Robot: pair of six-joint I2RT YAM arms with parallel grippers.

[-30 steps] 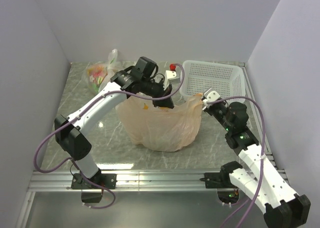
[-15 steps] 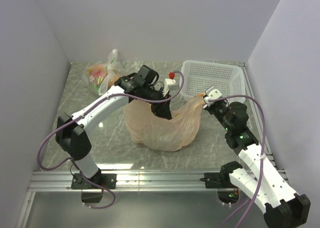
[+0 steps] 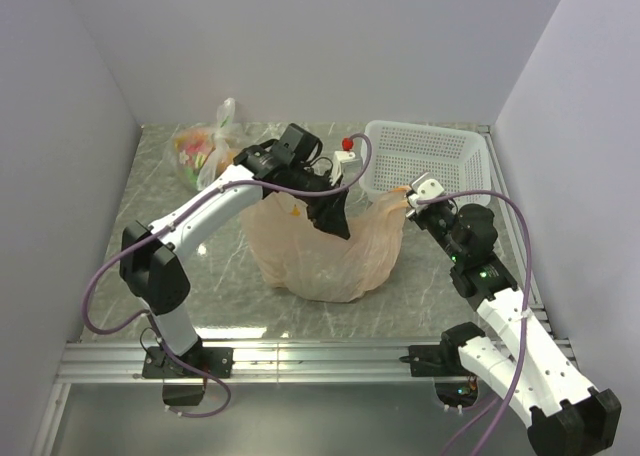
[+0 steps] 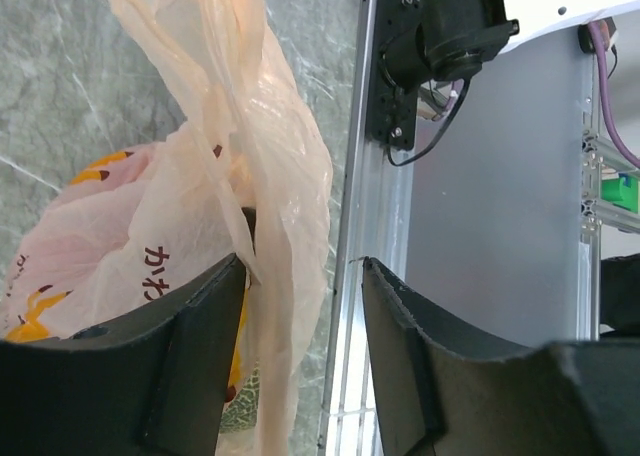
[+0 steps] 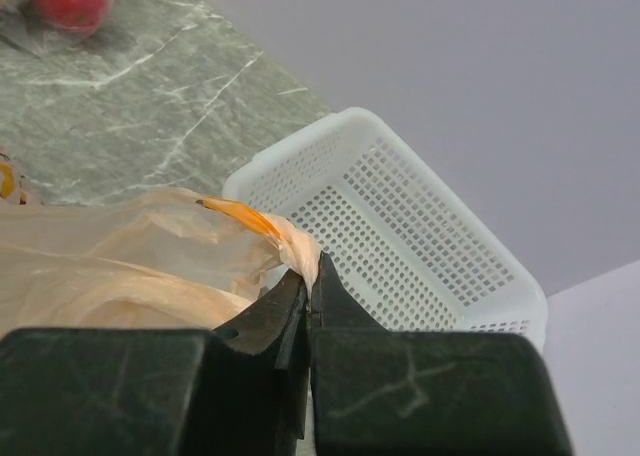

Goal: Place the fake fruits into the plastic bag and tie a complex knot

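Bench: grey-green marbled table [image 3: 225, 291], closed in by pale walls [image 3: 320, 46] on the left, back and right. A ribbed aluminium rail [image 3: 320, 354] runs along the near edge, where both arm bases are bolted.

Task item: a thin, crinkly, translucent peach-orange plastic bag [image 3: 325, 261] slumps at mid-table. It is wider than the white perforated plastic basket [image 3: 425, 125] behind it to the right. Dark printed characters and orange marks show on its film.

Left gripper [image 3: 336, 226]: over the top of the bag, pointing more sideways than down. In the wrist view its fingers [image 4: 200, 346] stand apart, released. A hanging fold of bag film runs between them, lying against one finger and apart from the other.

Right gripper [image 3: 410, 203]: clenched on the bag's upper right corner, with an orange-tinted twist of film pinched at the tips. The corner is held up just beside the basket's near left corner.

Edges / room:
- Bare marble shows left of the bag, under the left arm, and in the strip between bag and rail.
- The basket sits in the back right corner, near the right wall.
- A clear colourless bag of mixed fruits [image 3: 195, 148], one white handle standing up, lies at the back left near the back wall, apart from the peach bag.

Counts:
- Arms 2, grippers 2, baskets 1.
- Bags 2: one peach, one clear.
- Fake fruits: one green netted melon [image 4: 238, 408] shows through the film low in the bag. The rest cannot be counted through the crinkles.
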